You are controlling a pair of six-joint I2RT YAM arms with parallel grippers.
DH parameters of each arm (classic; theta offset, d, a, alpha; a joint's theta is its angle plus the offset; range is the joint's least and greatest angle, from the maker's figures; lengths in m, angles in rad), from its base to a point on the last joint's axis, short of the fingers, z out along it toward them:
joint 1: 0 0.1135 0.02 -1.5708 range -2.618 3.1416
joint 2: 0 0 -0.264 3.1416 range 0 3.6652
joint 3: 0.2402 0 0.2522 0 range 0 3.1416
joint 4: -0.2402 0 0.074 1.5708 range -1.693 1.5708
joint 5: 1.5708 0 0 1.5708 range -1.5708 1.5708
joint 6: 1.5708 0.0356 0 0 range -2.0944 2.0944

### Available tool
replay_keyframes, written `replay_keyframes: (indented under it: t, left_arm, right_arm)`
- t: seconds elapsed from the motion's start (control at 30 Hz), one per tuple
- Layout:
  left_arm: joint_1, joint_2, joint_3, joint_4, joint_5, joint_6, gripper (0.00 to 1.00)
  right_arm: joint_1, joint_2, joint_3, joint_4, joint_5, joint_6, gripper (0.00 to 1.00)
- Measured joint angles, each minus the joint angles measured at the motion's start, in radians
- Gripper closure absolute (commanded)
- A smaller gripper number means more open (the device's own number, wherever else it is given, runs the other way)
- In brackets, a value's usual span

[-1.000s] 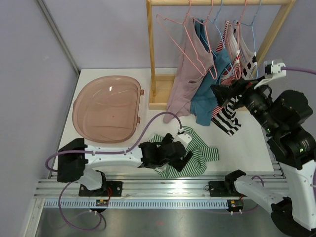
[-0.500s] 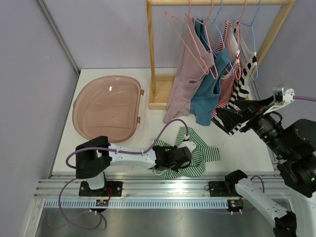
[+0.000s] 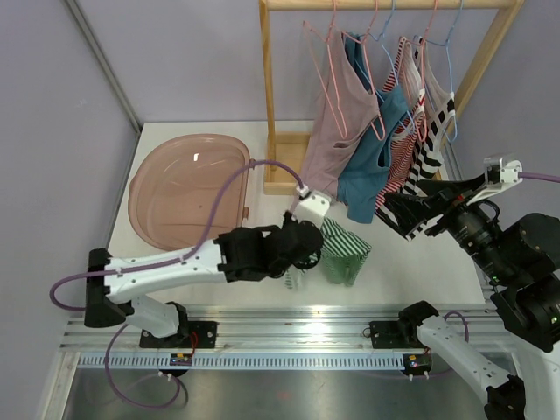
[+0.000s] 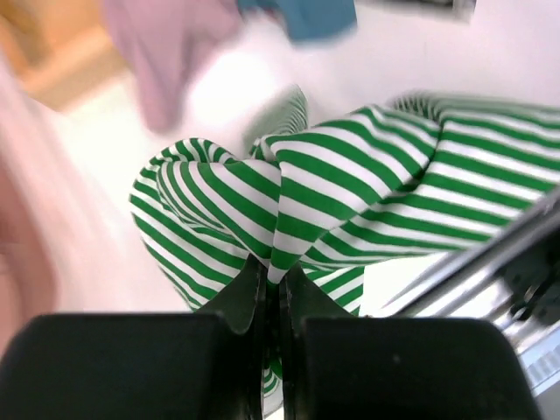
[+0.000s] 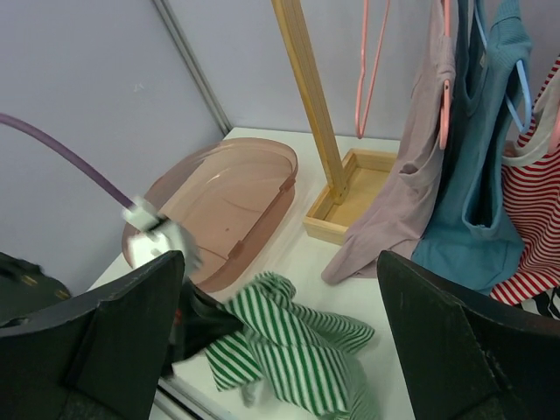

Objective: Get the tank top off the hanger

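Jaws: left gripper (image 4: 273, 287) is clenched on a fold of the green-and-white striped tank top (image 4: 350, 197), with the fingers pressed together and cloth pinched between them. The right gripper (image 3: 406, 208) is released; the right wrist view shows its fingers spread wide with nothing between them.

White table (image 3: 437, 262): both arms reach over it from the near edge.

Wooden rack (image 3: 267, 87): stands at the far side, its base tray on the table.

Pink translucent tub (image 3: 188, 192): far left of the table, beside the rack base.

Garments on the rail, left to right in the top view: mauve top (image 3: 332, 131), teal top (image 3: 372, 162), red-striped top (image 3: 404, 149), black-and-white striped top (image 3: 430, 144). The right gripper is held just in front of the last one.

Tank top: off its hanger and apart from the rack, near the front middle of the table, below the mauve and teal tops. It is gathered in folds. In the right wrist view it drapes from the pinch down onto the table, its length running from the left gripper away to the right. Neck end and hem end cannot be told apart.

Wire hangers: a bare pink hanger (image 3: 322, 44) is at the left end of the rail; the others are under the garments.
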Motion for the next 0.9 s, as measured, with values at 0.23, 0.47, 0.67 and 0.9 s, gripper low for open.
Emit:
replay_keyframes:
  t: [0.23,0.47,0.67,0.9]
  left_arm:
    - [0.114,-0.098,0.29,-0.177,-0.152,0.045,1.0]
    - [0.431,-0.137,0.491,-0.272,-0.16,0.114,1.0]
    - [0.749,-0.129,0.508,-0.314,-0.051,0.144,1.0]
    - [0.993,-0.038,0.501,-0.33,0.11,0.126,0.01]
  right_arm:
    - [0.0,0.001,0.001,-0.019,0.089,0.001,0.0]
    - [0.0,0.036,0.034,-0.044,0.171,0.002,0.01]
    - [0.0,0.111,0.088,-0.063,0.243,0.005,0.01]
    - [0.0,0.22,0.166,-0.084,0.272,0.004,0.01]
